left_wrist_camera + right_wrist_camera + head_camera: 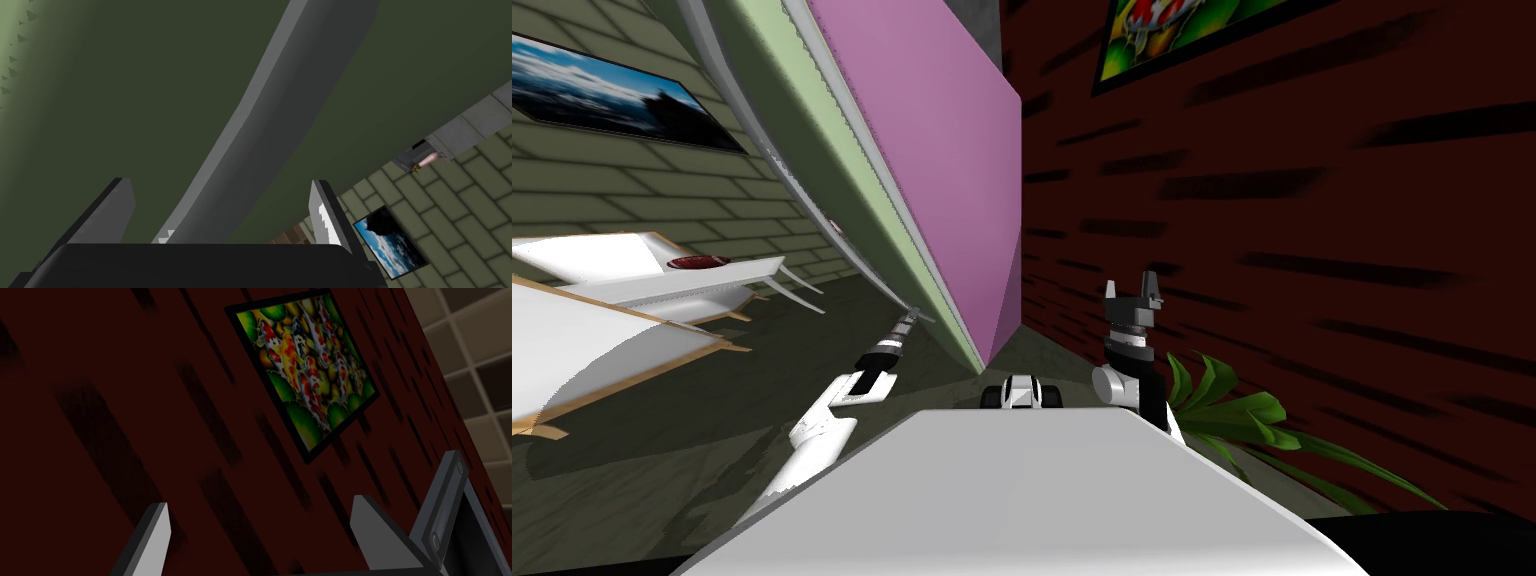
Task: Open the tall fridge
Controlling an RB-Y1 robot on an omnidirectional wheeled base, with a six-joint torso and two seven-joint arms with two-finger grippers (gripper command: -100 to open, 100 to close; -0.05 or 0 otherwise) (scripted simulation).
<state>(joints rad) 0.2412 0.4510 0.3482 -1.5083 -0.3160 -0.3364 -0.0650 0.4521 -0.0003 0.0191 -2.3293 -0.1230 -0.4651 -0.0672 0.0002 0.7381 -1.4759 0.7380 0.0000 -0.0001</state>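
head view rolled, walls splay w/ wide lens. fridge door (807, 120) lit pale; dark red wall (1312, 250) beside it dim; wrist views dim too.

White and grey left arm (830, 415), dark at wrist: stretched forward and leftward, nearly straight. Condition of left jaws: two thin, light grey, blade-like fingers (327, 217) parted wide. White and grey right arm (1124, 372): elbow bent, forearm upright near chest. Condition of right jaws: pointing upward, fingers (156, 538) likewise standing well apart.
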